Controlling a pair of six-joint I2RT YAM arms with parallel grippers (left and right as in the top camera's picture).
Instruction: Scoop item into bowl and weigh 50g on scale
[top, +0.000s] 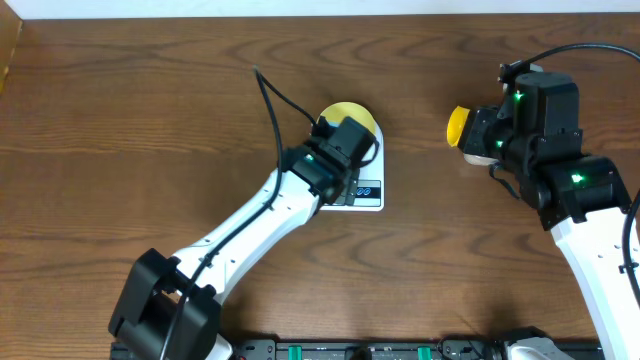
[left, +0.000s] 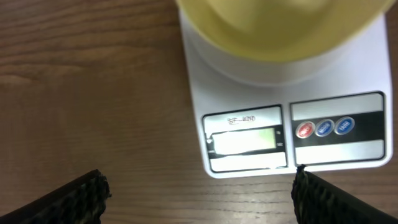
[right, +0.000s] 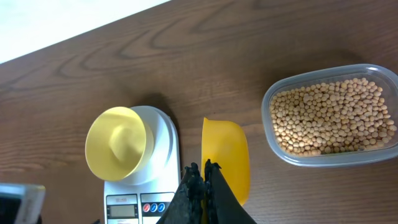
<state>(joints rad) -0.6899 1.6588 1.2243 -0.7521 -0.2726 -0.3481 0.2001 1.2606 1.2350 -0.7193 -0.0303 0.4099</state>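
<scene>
**Empty bowl on the scale, spoon ready, beans not yet scooped**

The left tool hangs low over the counter with its jaws spread wide and nothing between them. Directly ahead of it lies the scale, display side nearest the tool. The display is lit, but I cannot read the digits. The bowl stands on the platform at the far end of the scale and looks empty. It is probably light and smooth, so a push from the side could slide it off centre.

The right tool is closed tight on the handle of the spoon, and the empty head of the spoon points forward from the jaws. The wrist is tipped down toward the counter. To the left of this tool are the scale and the bowl. To its right, apart from the spoon, is the tub, well filled with beans.

The beans are small, hard, round and dry. I judge they will roll and spill easily, so the spoon is the right way to take them, kept level and not overfilled. The thin handle may twist in the grip.
</scene>
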